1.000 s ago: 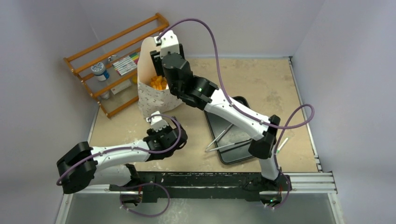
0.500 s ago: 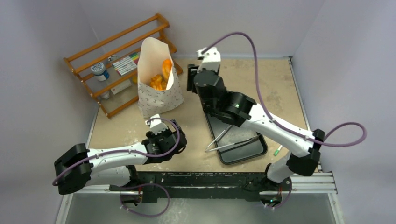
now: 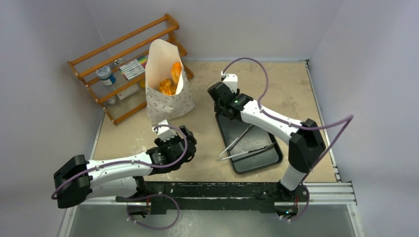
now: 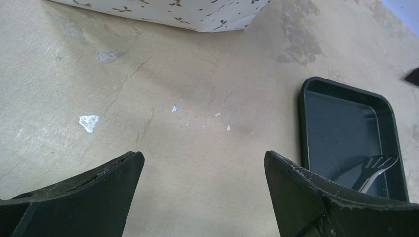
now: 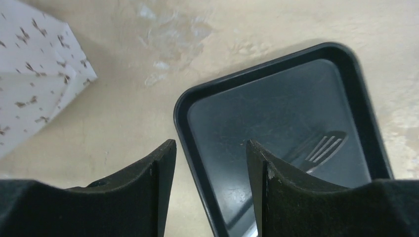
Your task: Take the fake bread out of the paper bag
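Beige tabletop [image 3: 276, 84], seen from overhead: the golden-orange fake bread [image 3: 171, 78] sits inside the tall off-white printed paper bag [image 3: 170, 103] at 11 o'clock, so nothing is out yet. My left gripper [image 4: 203, 155] and right gripper [image 5: 211, 148] both gape empty. The whole extraction remains.

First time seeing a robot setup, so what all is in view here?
paper bag: one, off-white with dark marks, standing open, far left
fake bread: at least two pieces, orange-golden, inside the bag
tray: one, black, right of the bag
metal tongs: one pair, silver, in the tray
wooden rack: one, orange-brown, behind the bag
jar: one, white and blue, on the rack
markers: one pack, multicoloured, on the rack
table: one, tan, under everything
left hand: one, black, open and empty, before the bag
right hand: one, black, open and empty, over the tray's far end
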